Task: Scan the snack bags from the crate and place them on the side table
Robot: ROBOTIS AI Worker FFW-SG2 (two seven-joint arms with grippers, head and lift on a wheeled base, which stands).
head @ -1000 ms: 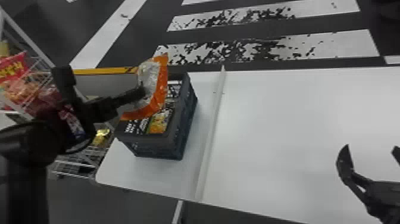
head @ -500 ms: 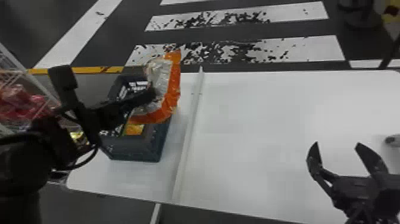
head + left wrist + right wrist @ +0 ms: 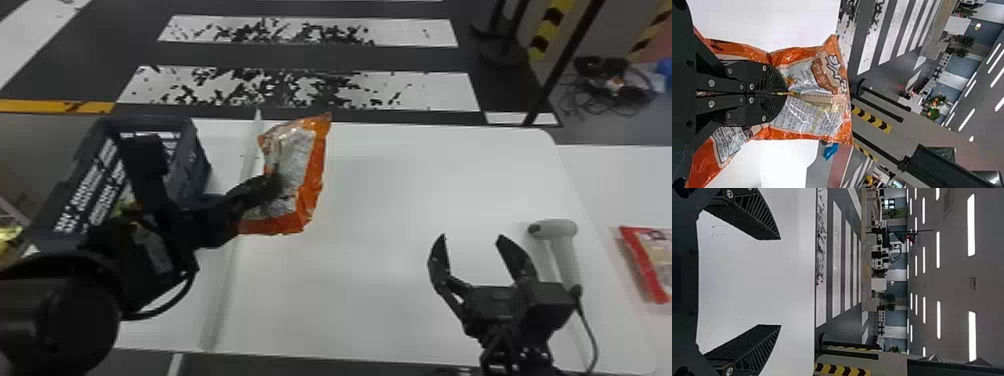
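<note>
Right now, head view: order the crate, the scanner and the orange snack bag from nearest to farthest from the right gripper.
From the right gripper:
1. Scanner: just to its right, on the white table.
2. Orange snack bag: to its left, held in the left gripper.
3. Crate: farther left, partly behind the left arm.

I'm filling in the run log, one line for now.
left gripper shut on orange snack bag | right gripper open, empty | scanner on white table
</note>
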